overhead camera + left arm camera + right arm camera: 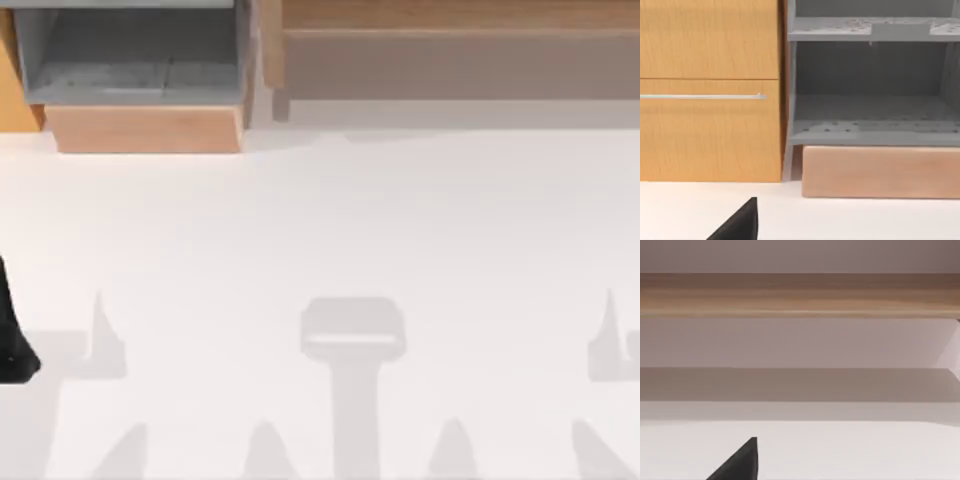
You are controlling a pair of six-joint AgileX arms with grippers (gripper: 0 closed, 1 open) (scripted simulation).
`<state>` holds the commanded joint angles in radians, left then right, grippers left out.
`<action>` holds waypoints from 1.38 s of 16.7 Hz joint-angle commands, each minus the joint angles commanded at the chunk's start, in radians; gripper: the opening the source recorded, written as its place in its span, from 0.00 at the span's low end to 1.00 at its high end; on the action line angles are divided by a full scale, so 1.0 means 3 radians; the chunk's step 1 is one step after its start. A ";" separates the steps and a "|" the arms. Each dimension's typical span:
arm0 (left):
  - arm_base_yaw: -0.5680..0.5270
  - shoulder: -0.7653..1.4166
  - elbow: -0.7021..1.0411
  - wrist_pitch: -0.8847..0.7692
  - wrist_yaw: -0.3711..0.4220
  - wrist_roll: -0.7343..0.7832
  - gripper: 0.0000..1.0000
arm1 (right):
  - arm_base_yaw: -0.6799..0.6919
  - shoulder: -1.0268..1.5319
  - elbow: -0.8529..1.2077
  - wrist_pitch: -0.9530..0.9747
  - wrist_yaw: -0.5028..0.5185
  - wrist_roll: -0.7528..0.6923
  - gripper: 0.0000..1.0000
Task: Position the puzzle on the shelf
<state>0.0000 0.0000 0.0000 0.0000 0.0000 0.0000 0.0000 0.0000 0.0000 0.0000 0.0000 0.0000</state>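
Note:
The puzzle is out of view. The shelf point(450, 15) is a long light-brown wooden ledge along the table's far right, with a wooden side post point(272, 50) at its left end. In the right wrist view the shelf point(800, 295) runs across as a wood band with shaded space beneath it. My left arm point(12, 340) is a dark shape at the table's left edge. A black tip of my left gripper point(740, 227) shows over the white table, facing the cabinet. A black tip of my right gripper point(740, 467) shows over the table, facing the shelf.
A grey-lined box compartment point(140, 60) with a light wooden front point(150, 130) stands at the far left. It also appears in the left wrist view point(870, 115), beside an orange cabinet point(705, 130) with a thin metal handle point(700, 96). The white table point(350, 230) carries grey shadows.

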 joint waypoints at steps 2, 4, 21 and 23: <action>0.0000 0.0000 0.0000 0.0000 0.0000 0.0000 1.00 | 0.0000 0.0000 0.0000 0.0000 0.0000 0.0000 1.00; 0.0009 0.0097 0.0040 0.0044 0.0029 0.0060 1.00 | 0.0000 0.0000 0.0000 0.0000 0.0000 0.0000 1.00; 0.0800 0.4512 0.2145 0.2303 0.0976 0.3114 1.00 | 0.0000 0.0000 0.0000 0.0000 0.0000 0.0000 1.00; 0.0928 0.5154 0.2465 0.2644 0.1099 0.3573 1.00 | 0.0000 0.0000 0.0000 0.0000 0.0000 0.0000 1.00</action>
<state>0.2785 1.5463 0.7395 0.7932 0.3297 1.0718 0.0000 0.0000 0.0000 0.0000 0.0000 0.0000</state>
